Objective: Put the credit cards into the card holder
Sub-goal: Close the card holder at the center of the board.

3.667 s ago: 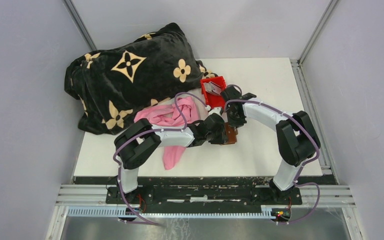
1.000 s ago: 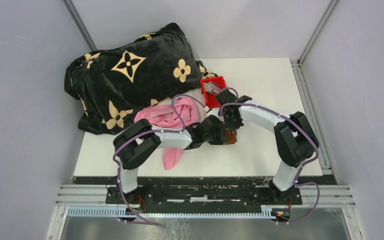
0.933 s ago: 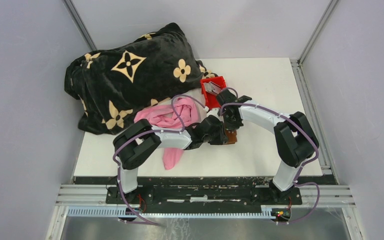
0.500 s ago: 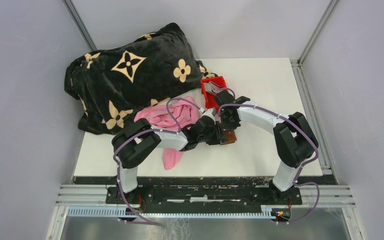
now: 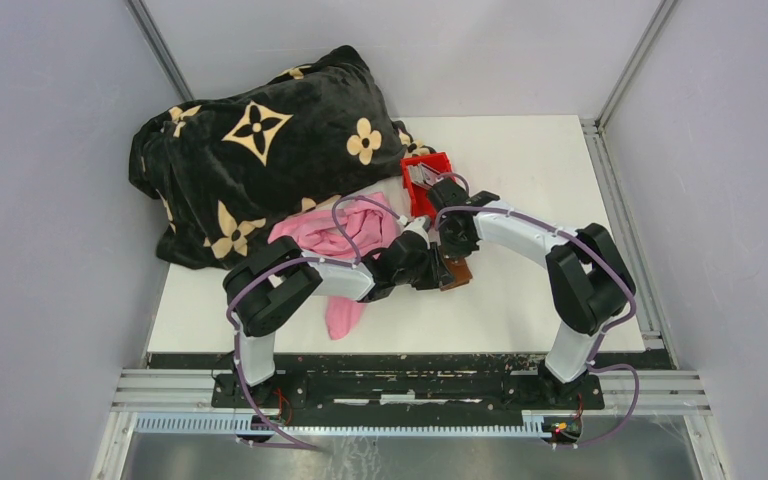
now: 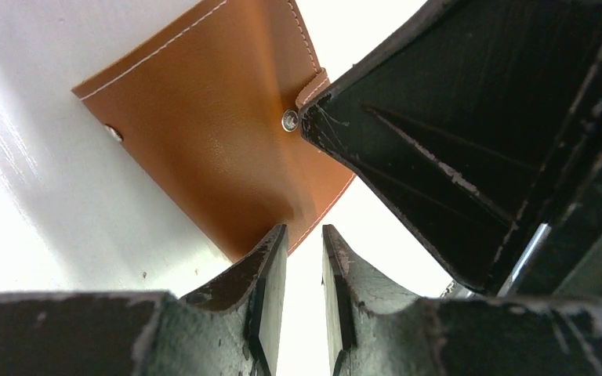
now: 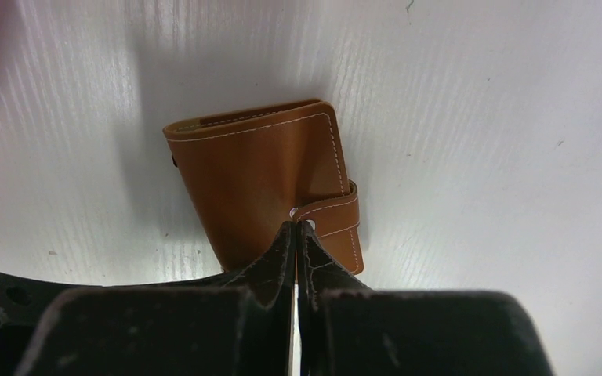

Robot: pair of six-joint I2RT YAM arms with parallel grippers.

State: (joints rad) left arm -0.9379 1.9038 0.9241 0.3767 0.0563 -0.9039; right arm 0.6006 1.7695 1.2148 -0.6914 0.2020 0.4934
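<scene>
Brown holder [image 7: 266, 180] lies folded on the table [image 7: 478, 117], right hand [image 7: 296, 225] clenched at its tab [image 7: 333, 211], left hand [image 6: 304, 235] slightly parted, empty.

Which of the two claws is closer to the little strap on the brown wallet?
Right. The right gripper has its closed tips at the snap of the strap. The left gripper, fingers slightly apart, sits at another corner of the wallet, away from the strap.
</scene>
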